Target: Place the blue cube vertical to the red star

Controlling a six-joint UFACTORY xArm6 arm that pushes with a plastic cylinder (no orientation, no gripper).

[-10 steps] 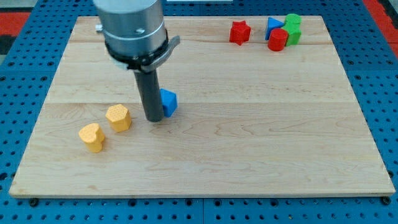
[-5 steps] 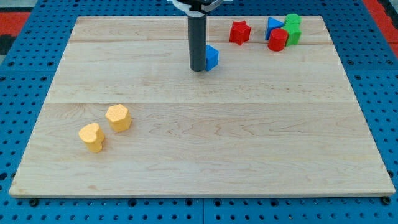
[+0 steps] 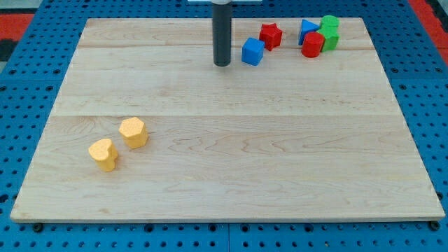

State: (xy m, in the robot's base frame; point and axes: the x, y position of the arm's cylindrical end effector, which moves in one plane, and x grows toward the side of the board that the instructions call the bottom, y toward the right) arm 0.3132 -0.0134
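Standing upright near the view's top, dark rod; my tip (image 3: 222,64) down on the wooden board (image 3: 224,182), just left of the blue cube (image 3: 252,52), a small gap between, not touching. No pincer on this rig: bare rod only, holding nothing. Blue cube just below-left of the red star (image 3: 270,36), close beside it, contact not discernible. Further right, tight cluster: blue triangular block (image 3: 306,29), red block (image 3: 312,45), green block (image 3: 329,32). Far off at lower left, two yellow blocks (image 3: 132,132) (image 3: 103,155), side by side.
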